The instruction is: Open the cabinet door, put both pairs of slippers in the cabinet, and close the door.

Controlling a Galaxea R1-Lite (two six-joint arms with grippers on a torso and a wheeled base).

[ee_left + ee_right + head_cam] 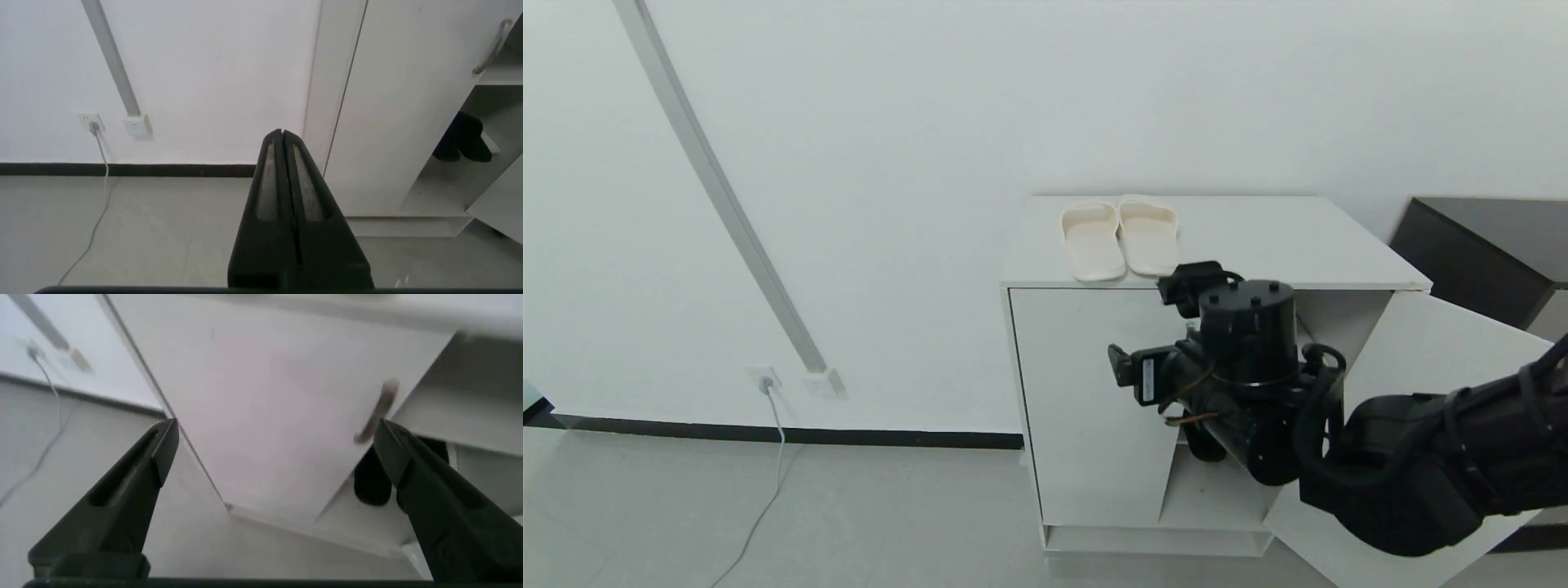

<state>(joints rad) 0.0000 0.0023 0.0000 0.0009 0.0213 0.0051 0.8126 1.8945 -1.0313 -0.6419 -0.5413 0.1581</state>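
Cabinet (1258, 241) shelves are mostly hidden from us behind the right arm (1421, 465). Our left gripper (282, 137) is pressed shut on nothing. Above the closed left door (1094, 408), cream slippers (1120, 238) lie side by side on top. Dark slippers (464, 139) (shape hard to make out) sit inside. Our right gripper (274, 429) is spread wide near the handle (374, 412); the right door (1421, 359) hangs open.

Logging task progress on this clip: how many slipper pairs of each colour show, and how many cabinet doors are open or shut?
Cream pair, on top of the cabinet: 1
Dark pair, inside the cabinet: 1
Shut door: 1
Open door: 1
Total: 2 slipper pairs, 2 doors
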